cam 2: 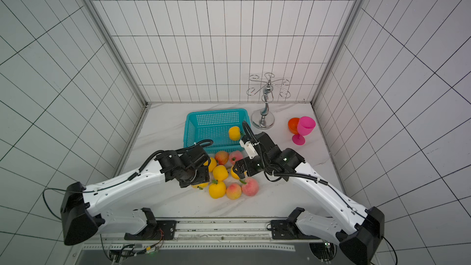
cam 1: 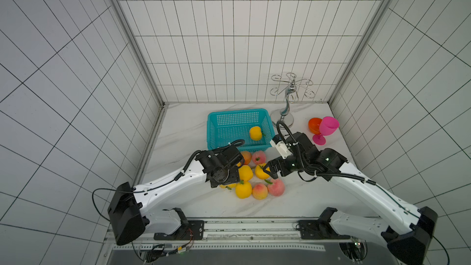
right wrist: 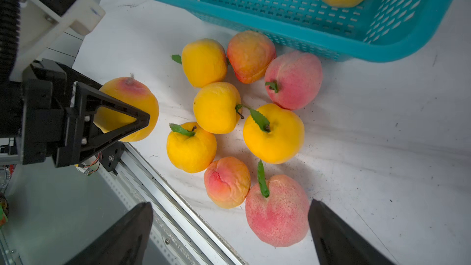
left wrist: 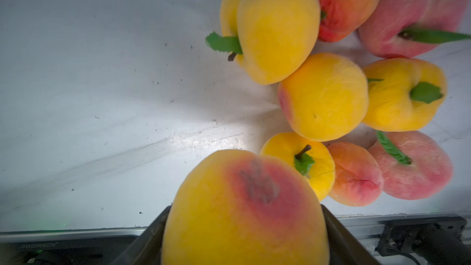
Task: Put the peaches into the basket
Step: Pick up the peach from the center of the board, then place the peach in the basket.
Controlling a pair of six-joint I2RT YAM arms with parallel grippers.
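While the left gripper (left wrist: 246,207) is clamped on a blushed yellow peach (right wrist: 132,93), off to the side of the pile, the risky bit is the carry: round fuzzy fruit between flat fingers, so a quick swing could roll it out short of the basket (right wrist: 254,25). The route there runs straight back along the left side of the eight loose peaches (right wrist: 216,108), away from the right arm. Both wrists sit near each other above the pile, so a clash is possible if both move at once. Right gripper (right wrist: 230,203) has its jaws spread wide, holding nothing, straddling a pink peach (right wrist: 277,212) at the edge of the group. Its neighbour, an orange-pink peach (right wrist: 226,182), looks to be touching it; a finger coming down there could wedge or shove it and scatter the rest across the table (right wrist: 382,149). The upright leaf may snag too. One yellow peach (cam 1: 255,133) is in the basket so far
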